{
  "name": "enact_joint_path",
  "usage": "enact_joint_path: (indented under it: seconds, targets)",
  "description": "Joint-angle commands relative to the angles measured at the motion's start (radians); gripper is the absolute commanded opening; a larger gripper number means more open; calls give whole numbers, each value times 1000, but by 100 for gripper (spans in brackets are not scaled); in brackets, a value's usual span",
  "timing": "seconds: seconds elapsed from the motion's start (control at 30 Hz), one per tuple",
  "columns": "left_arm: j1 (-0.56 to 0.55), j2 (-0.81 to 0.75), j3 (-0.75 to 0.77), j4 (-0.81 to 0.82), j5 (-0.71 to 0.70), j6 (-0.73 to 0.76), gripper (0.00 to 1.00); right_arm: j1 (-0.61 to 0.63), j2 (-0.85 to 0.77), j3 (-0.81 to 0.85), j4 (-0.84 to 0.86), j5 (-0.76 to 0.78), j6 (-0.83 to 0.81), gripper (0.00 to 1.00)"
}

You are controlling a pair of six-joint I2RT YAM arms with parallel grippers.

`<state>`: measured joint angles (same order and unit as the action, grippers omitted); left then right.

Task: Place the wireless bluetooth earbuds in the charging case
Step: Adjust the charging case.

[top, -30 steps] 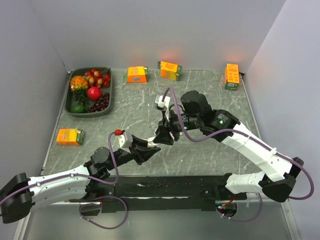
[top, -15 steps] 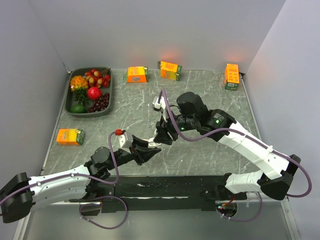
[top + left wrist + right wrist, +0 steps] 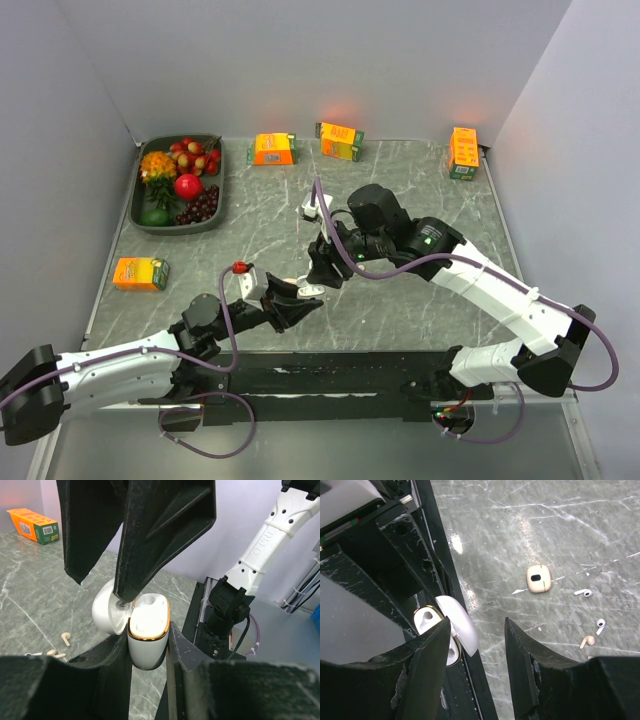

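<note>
The charging case (image 3: 147, 640) is smooth white plastic, glossy, with a shiny gold rim. The left gripper (image 3: 148, 630) has matt black plastic fingers (image 3: 112, 665). The right gripper (image 3: 477, 627) has black fingers (image 3: 427, 670) too, dull, with rough scratched edges. The table (image 3: 545, 525) looks like grey stone with white veins, and light shines on it. The earbuds (image 3: 583, 593) are smooth white plastic. The carton (image 3: 32, 525) is orange printed card.

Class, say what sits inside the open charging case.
The charging case shows two sockets, both empty. A finger of the right gripper hides part of its hinge side.
</note>
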<state>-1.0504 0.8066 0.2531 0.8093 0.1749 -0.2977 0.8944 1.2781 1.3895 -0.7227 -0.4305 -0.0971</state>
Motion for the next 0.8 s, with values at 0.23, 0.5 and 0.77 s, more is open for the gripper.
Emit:
enact_joint_path:
  seconds: [0.23, 0.5, 0.77]
  targets:
    - [-14, -32, 9, 59, -17, 28, 1, 5, -17, 66, 12, -17, 10, 56]
    - [-14, -38, -2, 54, -49, 19, 1, 3, -40, 95, 8, -45, 14, 56]
    - [-14, -29, 0, 57, -64, 8, 1, 3, -52, 108, -1, -34, 16, 57]
